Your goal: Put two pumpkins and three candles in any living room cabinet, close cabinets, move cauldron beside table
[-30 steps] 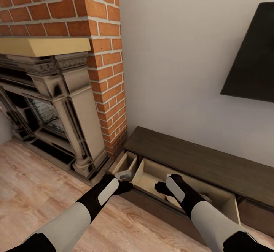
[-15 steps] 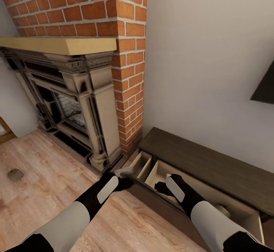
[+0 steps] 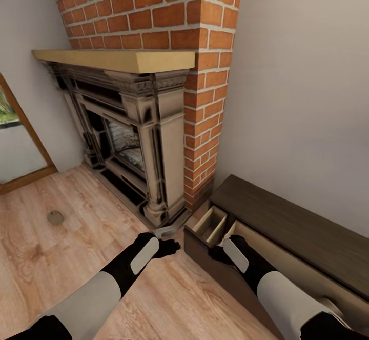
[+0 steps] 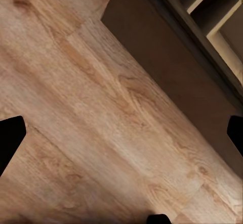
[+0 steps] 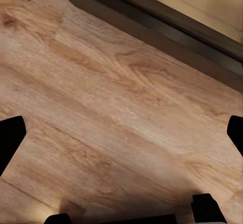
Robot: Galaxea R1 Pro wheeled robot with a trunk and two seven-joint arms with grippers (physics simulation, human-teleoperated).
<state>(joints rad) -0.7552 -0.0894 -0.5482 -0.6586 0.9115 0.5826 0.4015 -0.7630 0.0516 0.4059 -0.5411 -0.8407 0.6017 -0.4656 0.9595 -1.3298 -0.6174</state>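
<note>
Candle (image 3: 55, 217), a small tan lump, lies on the floor (image 3: 77, 237) well left of the cabinet (image 3: 287, 222), whose drawers stand open. Left gripper (image 3: 171, 246) and right gripper (image 3: 215, 254) are both spread and empty. Judged step: fetching that candle. Drawer contents are hidden.

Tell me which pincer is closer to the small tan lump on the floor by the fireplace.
Left. The left pincer hangs over the wood floor on the lump's side. The right pincer sits farther off, at the open drawer of the cabinet.
</note>
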